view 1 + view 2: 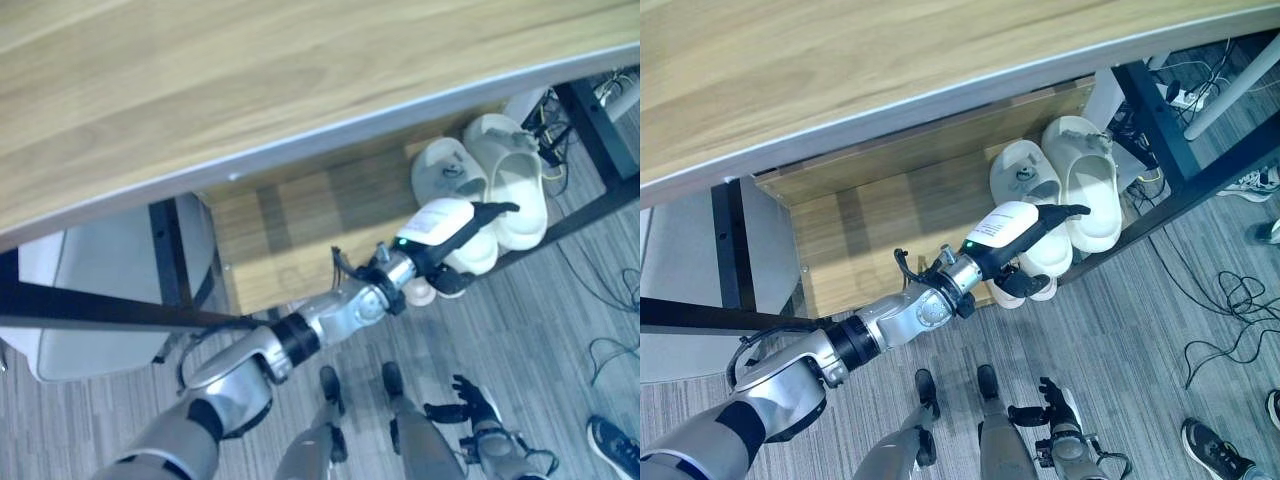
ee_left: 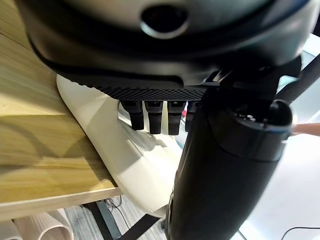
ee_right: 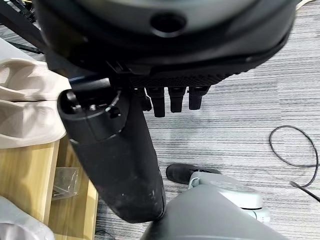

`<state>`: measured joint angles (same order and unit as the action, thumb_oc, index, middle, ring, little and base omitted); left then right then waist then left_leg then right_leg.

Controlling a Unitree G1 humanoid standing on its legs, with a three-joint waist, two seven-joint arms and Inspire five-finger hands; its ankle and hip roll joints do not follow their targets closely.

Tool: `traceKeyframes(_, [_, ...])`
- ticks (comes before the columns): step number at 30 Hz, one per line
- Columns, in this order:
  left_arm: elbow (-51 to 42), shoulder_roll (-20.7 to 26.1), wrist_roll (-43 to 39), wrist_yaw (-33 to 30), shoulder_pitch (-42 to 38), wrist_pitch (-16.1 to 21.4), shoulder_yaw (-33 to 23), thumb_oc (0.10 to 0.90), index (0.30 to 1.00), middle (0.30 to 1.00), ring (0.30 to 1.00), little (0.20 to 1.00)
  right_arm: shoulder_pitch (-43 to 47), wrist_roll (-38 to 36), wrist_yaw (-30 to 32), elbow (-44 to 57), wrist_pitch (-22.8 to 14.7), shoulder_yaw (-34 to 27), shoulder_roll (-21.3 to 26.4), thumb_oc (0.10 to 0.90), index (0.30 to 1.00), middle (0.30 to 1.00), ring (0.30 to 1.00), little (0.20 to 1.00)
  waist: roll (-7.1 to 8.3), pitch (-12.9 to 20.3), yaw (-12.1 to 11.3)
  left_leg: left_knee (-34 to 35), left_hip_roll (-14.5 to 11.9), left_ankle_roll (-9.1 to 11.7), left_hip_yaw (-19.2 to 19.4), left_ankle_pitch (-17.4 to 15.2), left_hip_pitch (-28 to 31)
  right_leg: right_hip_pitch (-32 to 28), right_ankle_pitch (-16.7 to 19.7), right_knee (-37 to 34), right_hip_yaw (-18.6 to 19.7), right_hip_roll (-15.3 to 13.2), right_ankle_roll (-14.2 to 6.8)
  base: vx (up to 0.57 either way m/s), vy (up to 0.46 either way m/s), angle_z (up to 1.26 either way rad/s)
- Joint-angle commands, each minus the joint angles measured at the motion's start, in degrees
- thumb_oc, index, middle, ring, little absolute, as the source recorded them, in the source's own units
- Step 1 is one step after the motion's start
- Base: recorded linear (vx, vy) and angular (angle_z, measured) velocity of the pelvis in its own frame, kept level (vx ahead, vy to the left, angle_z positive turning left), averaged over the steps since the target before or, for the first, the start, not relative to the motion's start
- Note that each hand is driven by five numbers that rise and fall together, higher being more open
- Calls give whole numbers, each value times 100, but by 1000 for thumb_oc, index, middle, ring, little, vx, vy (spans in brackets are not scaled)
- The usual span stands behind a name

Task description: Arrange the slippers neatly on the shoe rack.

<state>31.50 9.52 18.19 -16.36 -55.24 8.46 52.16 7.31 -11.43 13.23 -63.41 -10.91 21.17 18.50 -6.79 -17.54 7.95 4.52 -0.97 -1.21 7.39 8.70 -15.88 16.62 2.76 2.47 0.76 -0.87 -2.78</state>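
Observation:
Two cream slippers stand side by side at the right end of the wooden lower shelf [image 1: 290, 220] of the shoe rack, toes toward the back. The left slipper [image 1: 450, 175] has my left hand [image 1: 440, 225] over its heel end. The hand's fingers [image 2: 155, 117] reach out straight across the slipper's [image 2: 125, 150] top, and its thumb sits below the shelf's front edge. The right slipper [image 1: 515, 190] lies under the fingertips. My right hand [image 1: 470, 408] hangs low over the carpet with fingers [image 3: 172, 100] spread, holding nothing.
The rack's wide wooden top [image 1: 250, 80] overhangs the shelf. Black frame bars [image 1: 600, 130] run at the right, with cables [image 1: 1230, 300] on the grey carpet. A person's dark shoe [image 1: 610, 440] is at the lower right. A grey panel [image 1: 90, 300] stands left.

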Motion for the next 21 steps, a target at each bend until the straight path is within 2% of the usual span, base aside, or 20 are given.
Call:
traceKeyframes(1, [883, -90, -185, -266, -1018, -134, -588, 800, 900, 900, 900, 900, -262, 2, 83, -72, -68, -57, 118, 800, 900, 900, 900, 900, 139, 41, -66, 48, 17, 245, -81, -566, 247, -206, -442, -263, -281, -76, -240, 0, 0, 0])
traceKeyframes(11, [1109, 108, -346, -301, -1190, -114, -646, 800, 900, 900, 900, 900, -270, 73, 133, -185, -42, -31, 95, 800, 900, 900, 900, 900, 159, 68, -63, 48, 9, 238, -45, -558, 224, -190, -406, -286, -252, -62, -235, 0, 0, 0])
traceKeyframes(21, [887, 47, -447, -277, -1123, -48, -654, 800, 900, 900, 900, 900, -269, 59, 90, -209, -25, -20, 67, 800, 900, 900, 900, 900, 149, 128, -63, 48, 6, 240, -22, -569, 294, -254, -444, -263, -226, -48, -228, 0, 0, 0])
